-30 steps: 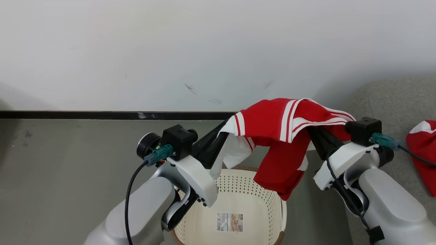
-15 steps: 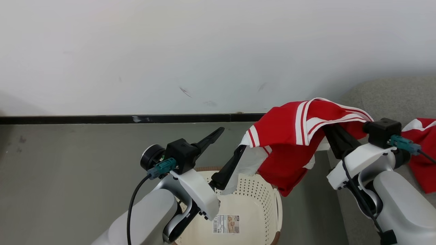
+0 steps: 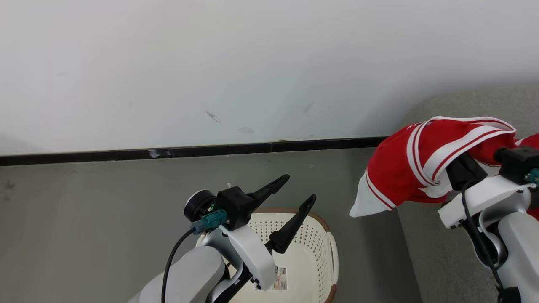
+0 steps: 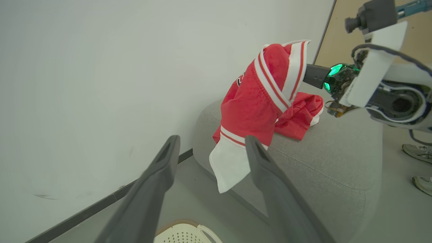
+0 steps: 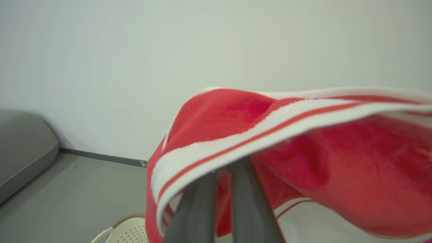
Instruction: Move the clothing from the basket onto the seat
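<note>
A red garment with white stripes hangs from my right gripper, which is shut on it; the cloth drapes over the fingertips and hides them. It hangs above the near edge of the grey seat. A second red garment lies crumpled on that seat. My left gripper stands open with nothing in it, above the cream basket, left of the hanging garment. What shows of the basket's inside holds only a label.
A white wall with a black skirting strip runs behind, above grey floor. The seat's rounded corner is right of the basket. A person's shoes stand on the floor beyond the seat.
My left gripper let go of the garment and opened. The right gripper carried the garment rightward to the seat. The head camera turned right, shifting the whole picture left.
</note>
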